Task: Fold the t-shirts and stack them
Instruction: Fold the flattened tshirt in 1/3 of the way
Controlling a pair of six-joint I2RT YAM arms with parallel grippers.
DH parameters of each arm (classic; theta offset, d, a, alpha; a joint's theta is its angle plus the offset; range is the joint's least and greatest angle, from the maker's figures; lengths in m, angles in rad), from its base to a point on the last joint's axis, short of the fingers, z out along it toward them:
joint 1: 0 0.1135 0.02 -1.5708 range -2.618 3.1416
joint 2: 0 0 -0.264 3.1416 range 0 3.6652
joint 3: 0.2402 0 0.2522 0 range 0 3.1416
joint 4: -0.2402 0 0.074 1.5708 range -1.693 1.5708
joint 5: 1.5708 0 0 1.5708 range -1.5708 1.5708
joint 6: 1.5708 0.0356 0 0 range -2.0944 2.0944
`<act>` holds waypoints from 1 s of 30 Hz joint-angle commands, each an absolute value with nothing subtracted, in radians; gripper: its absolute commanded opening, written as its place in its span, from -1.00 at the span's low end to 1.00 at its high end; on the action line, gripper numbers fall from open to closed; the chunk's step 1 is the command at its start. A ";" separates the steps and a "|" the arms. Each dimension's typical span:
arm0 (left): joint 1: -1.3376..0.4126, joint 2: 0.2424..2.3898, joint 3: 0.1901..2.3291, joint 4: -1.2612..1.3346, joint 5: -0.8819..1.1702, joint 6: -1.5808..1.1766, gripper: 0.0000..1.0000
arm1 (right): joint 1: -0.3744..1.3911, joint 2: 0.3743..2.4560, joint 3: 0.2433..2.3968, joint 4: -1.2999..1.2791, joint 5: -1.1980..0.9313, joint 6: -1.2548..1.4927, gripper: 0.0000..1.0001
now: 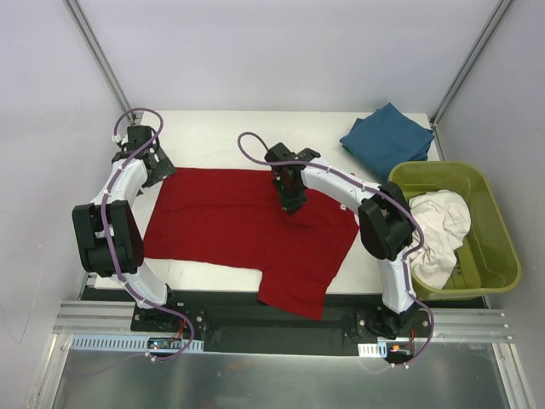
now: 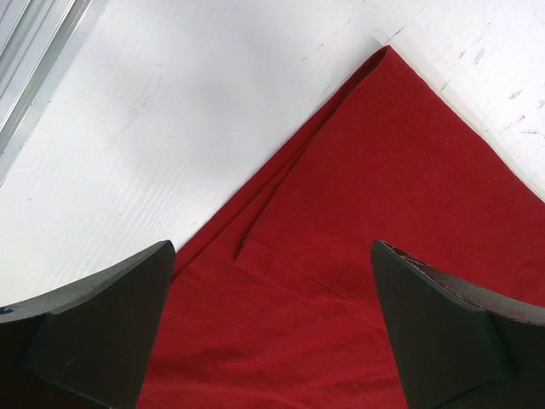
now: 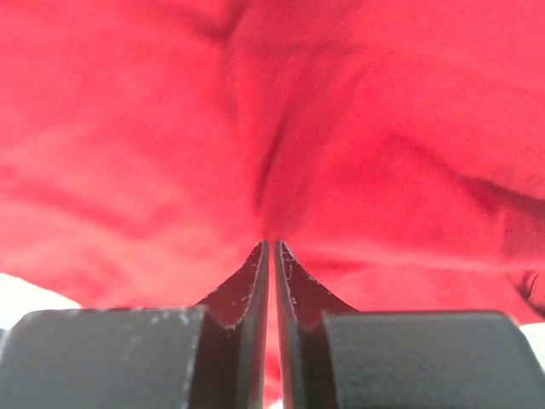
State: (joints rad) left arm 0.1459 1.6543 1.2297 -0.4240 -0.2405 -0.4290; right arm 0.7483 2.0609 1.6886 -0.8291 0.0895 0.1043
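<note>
The deep red t-shirt (image 1: pixel 230 226) lies spread on the white table, its near right part hanging over the front edge. My left gripper (image 1: pixel 159 169) is open just above the shirt's far left corner; in the left wrist view its gripper (image 2: pixel 272 256) straddles the red cloth (image 2: pixel 383 170) without holding it. My right gripper (image 1: pixel 291 203) is over the shirt's far middle, shut and empty above the red cloth; in the right wrist view the shirt (image 3: pixel 170 128) lies below the gripper's closed, empty jaws. The teal-blue t-shirt (image 1: pixel 387 136) lies folded at the back right. The white t-shirt (image 1: pixel 438 226) is crumpled in the tub.
The olive-green plastic tub (image 1: pixel 498 247) stands at the right edge of the table, with the white shirt lying inside it. Bare table top (image 1: pixel 213 136) runs behind the red shirt. Metal frame posts rise at the back corners.
</note>
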 commanded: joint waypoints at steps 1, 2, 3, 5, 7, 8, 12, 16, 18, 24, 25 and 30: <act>0.158 1.632 1.230 -0.436 -0.224 -0.442 0.98 | 0.733 2.026 1.773 -1.078 -0.078 0.025 -0.82; 0.160 1.637 1.232 -0.436 -0.225 -0.440 0.99 | 0.729 2.029 1.775 -1.084 -0.118 0.023 -0.82; 0.160 1.640 1.233 -0.434 -0.229 -0.437 0.99 | 0.723 2.034 1.772 -1.085 -0.136 0.017 -0.78; 0.160 1.646 1.235 -0.434 -0.227 -0.436 0.99 | 0.716 2.055 1.776 -1.080 -0.182 0.011 -0.62; 0.160 1.646 1.233 -0.434 -0.227 -0.434 0.99 | 0.716 2.078 1.781 -1.057 -0.205 0.011 -0.49; 0.158 1.646 1.235 -0.434 -0.229 -0.434 0.99 | 0.716 2.082 1.782 -1.046 -0.218 0.014 -0.45; 0.158 1.644 1.233 -0.434 -0.230 -0.431 0.99 | 0.722 2.034 1.746 -0.974 -0.167 0.014 0.00; 0.158 1.634 1.229 -0.434 -0.210 -0.431 0.99 | 0.715 1.871 1.629 -0.885 -0.028 0.031 0.93; 0.160 1.623 1.229 -0.434 -0.163 -0.436 0.99 | 0.695 1.804 1.527 -0.845 0.075 0.072 0.93; 0.158 1.641 1.229 -0.374 0.142 -0.456 0.99 | 0.595 1.683 1.385 -0.649 0.012 0.100 0.93; 0.155 1.667 1.232 -0.370 0.164 -0.459 0.99 | 0.586 1.710 1.399 -0.629 0.009 0.098 0.93; 0.155 1.758 1.278 -0.364 0.187 -0.460 0.99 | 0.557 1.877 1.582 -0.678 0.021 0.083 0.93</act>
